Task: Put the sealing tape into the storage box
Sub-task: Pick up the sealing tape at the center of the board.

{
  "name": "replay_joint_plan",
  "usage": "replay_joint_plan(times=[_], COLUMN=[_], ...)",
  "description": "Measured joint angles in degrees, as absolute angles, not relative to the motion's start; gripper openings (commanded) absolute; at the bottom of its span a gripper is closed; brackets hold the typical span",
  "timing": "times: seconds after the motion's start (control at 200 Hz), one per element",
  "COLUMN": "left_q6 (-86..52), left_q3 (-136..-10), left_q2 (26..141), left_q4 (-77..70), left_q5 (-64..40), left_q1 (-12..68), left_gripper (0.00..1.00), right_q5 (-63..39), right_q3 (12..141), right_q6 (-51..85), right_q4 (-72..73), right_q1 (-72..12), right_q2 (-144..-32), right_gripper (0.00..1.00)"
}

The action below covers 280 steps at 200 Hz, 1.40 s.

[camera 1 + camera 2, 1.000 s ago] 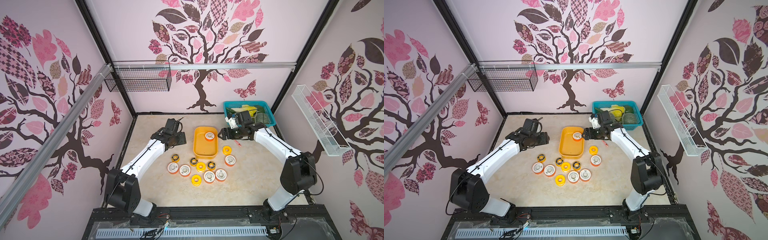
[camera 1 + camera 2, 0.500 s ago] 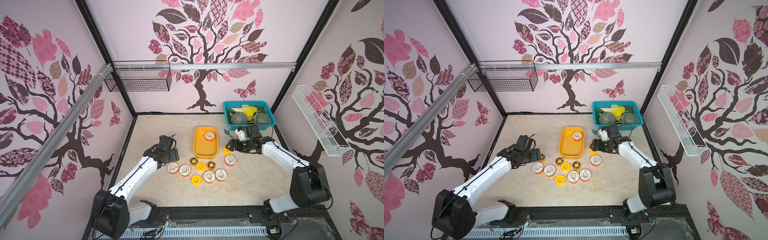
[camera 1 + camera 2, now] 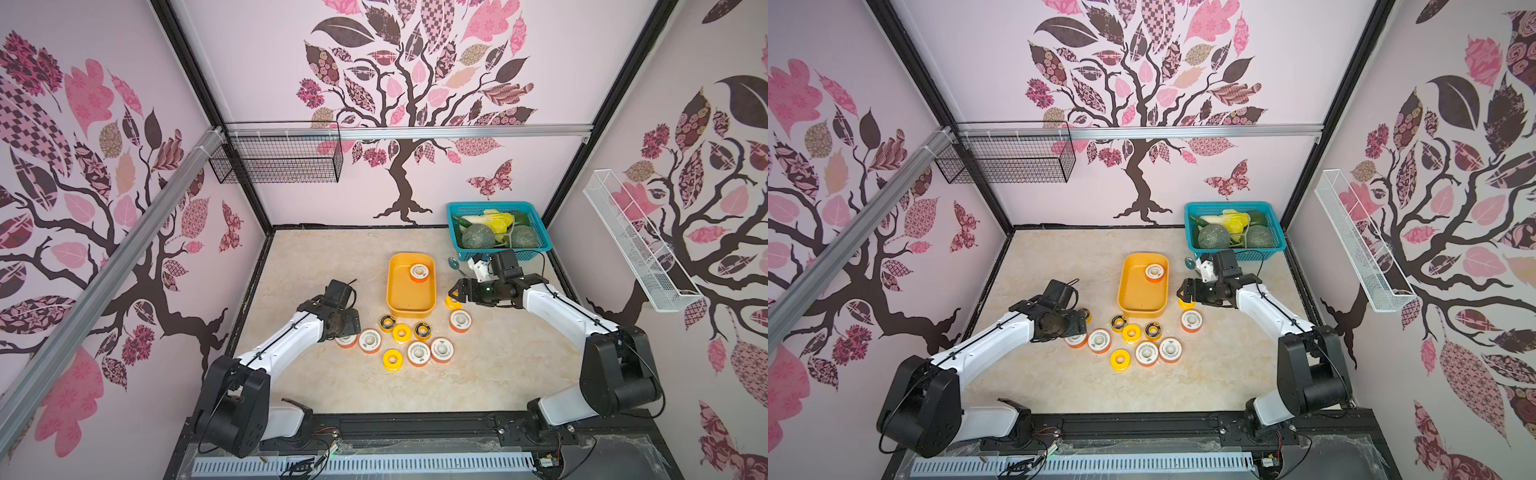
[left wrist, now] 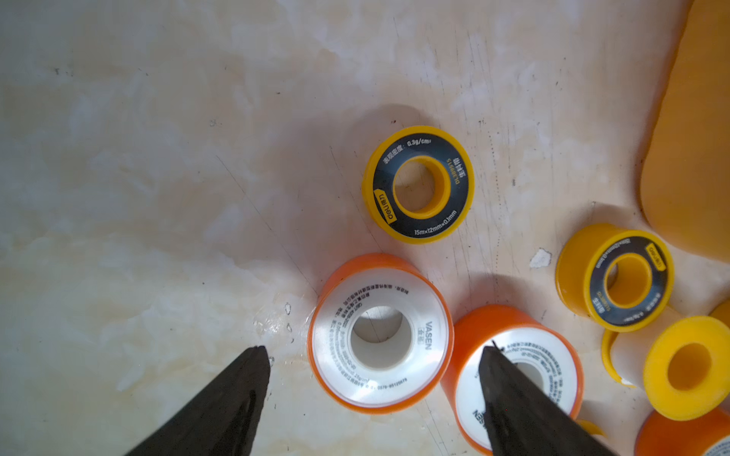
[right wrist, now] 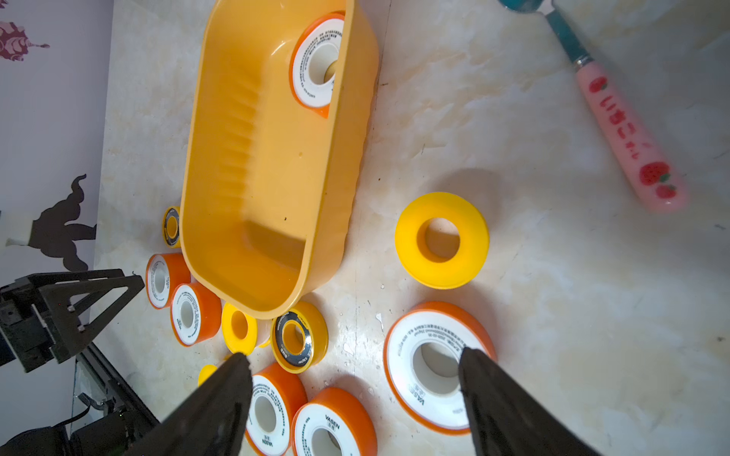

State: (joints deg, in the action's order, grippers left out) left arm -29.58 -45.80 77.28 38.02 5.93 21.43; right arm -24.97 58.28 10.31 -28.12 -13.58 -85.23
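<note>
The yellow-orange storage box [image 3: 409, 297] [image 5: 276, 166] sits mid-table with one white-faced, orange-rimmed sealing tape spool [image 3: 419, 272] [image 5: 306, 75] in it. Several more spools lie in front of it. My left gripper [image 4: 373, 351] [image 3: 348, 329] is open, its fingers straddling a white-faced spool [image 4: 395, 379] at the cluster's left end, apart from it. My right gripper [image 5: 354, 354] [image 3: 456, 293] is open and empty by the box's front right corner, above an all-yellow spool [image 5: 407, 241] [image 3: 451, 303] and a white-faced spool [image 5: 403, 355].
A teal latticed basket [image 3: 457, 243] of vegetables stands at the back right. A teal spoon with a pink handle [image 5: 628, 130] lies between it and the box. Wire baskets hang on the back wall [image 3: 278, 160] and right wall [image 3: 636, 245].
My left arm has come down from beside the box to the left end of the spools and its jaws have widened. My right arm has drawn back from the box's right edge to its front right.
</note>
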Motion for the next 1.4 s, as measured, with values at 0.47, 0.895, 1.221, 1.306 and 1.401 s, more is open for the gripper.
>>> replay_joint_plan(times=[0.47, 0.895, 1.221, 1.306, 1.401], left_q6=[-28.5, -28.2, -27.9, -28.0, -28.0], left_q3=[-45.8, -45.8, -45.9, -46.0, -46.0], left_q2=[84.1, 87.4, 87.4, 87.4, 87.2], left_q4=[35.6, 35.2, 35.2, 35.2, 35.4], left_q5=[4.6, 4.1, 5.0, 5.3, 5.6], left_q1=[22.1, 22.3, 22.5, 22.5, 22.5], left_gripper=[0.86, 0.83, 0.72, 0.72, 0.72], right_q5=[-26.3, -26.7, -27.0, -27.0, -27.0], right_q3=[58.3, 58.3, 58.3, 58.3, 58.3], right_q6=[10.5, 10.5, 10.5, 10.5, 10.5], right_q4=[-27.8, -27.8, -27.8, -27.8, -27.8], right_q1=[-13.6, -13.6, -13.6, -13.6, -13.6], right_q2=[-85.2, -85.2, -85.6, -85.6, -85.8], right_gripper=[0.87, 0.87, 0.87, 0.87, 0.87])
